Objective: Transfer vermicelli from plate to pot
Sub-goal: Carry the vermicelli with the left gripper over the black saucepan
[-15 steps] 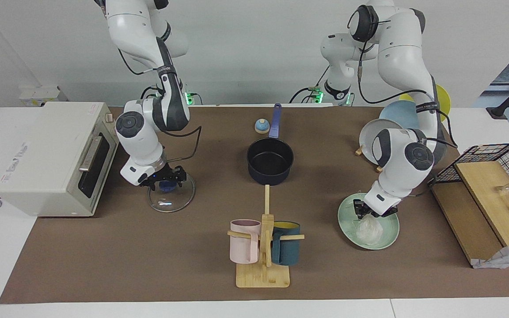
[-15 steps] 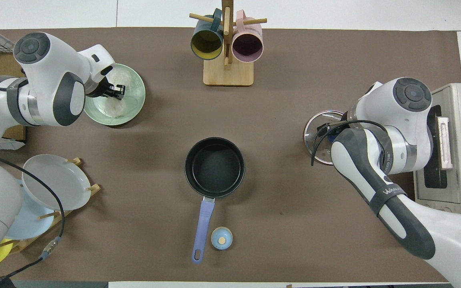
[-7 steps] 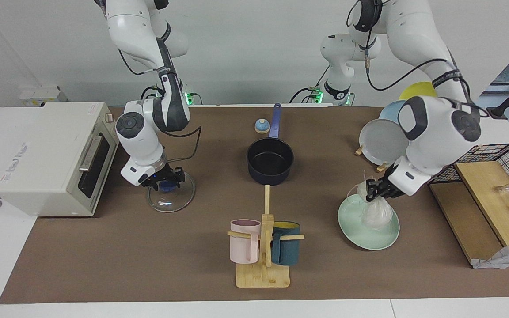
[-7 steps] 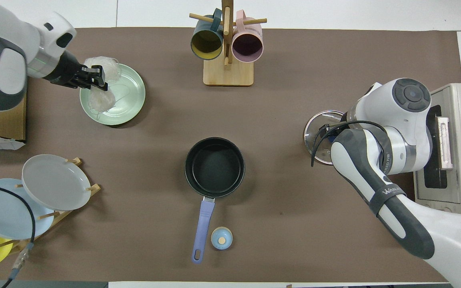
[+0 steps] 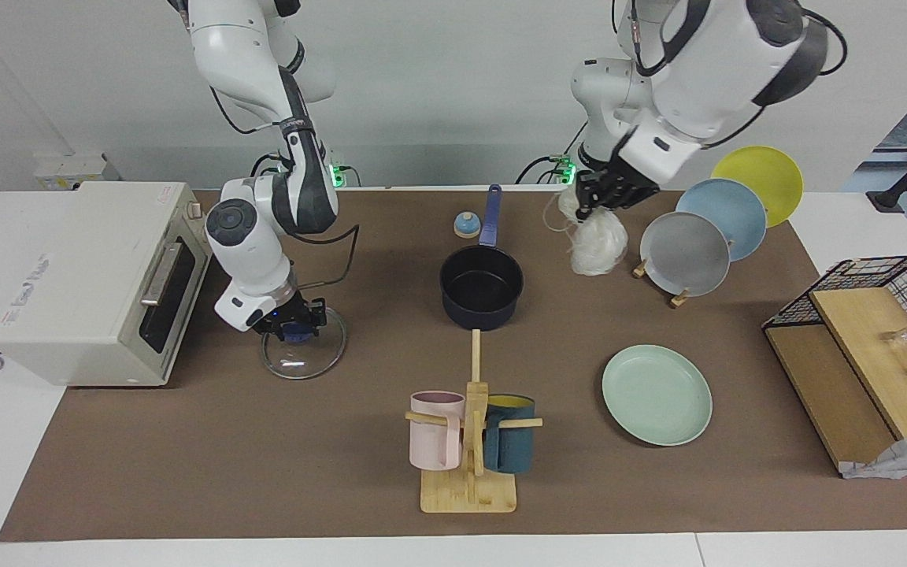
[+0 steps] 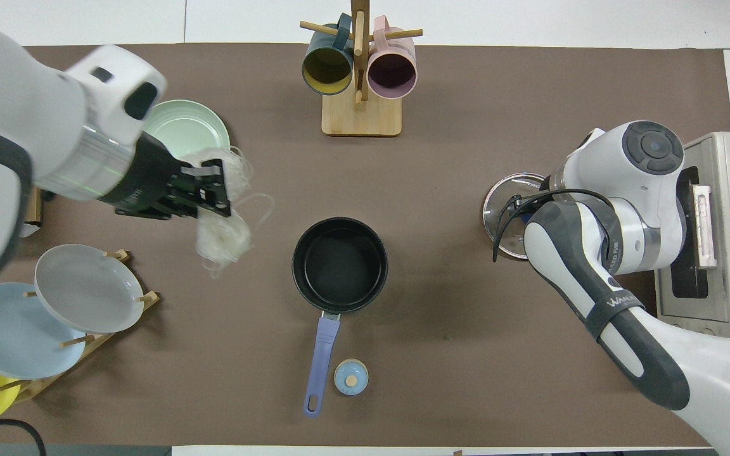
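My left gripper (image 5: 597, 198) (image 6: 214, 192) is shut on the vermicelli (image 5: 597, 236) (image 6: 222, 234), a whitish tangle hanging in the air. It hangs over the mat between the pot and the plate rack. The pale green plate (image 5: 657, 394) (image 6: 189, 128) lies bare, toward the left arm's end of the table. The dark pot (image 5: 481, 313) (image 6: 339, 266) stands mid-table with its black inside bare and its blue handle toward the robots. My right gripper (image 5: 296, 327) is low on a glass lid (image 5: 304, 354) (image 6: 503, 196), shut around its blue knob.
A wooden mug tree (image 5: 469, 472) carries a pink and a teal mug. A rack (image 5: 686, 253) holds grey, blue and yellow plates. A toaster oven (image 5: 83, 276) stands by the right arm. A small blue bell (image 5: 466, 226) sits near the pot's handle. A wire basket (image 5: 886, 299) stands at the left arm's end.
The left gripper lifted the vermicelli off the plate and carried it high toward the pot. The right gripper closed on the lid's knob.
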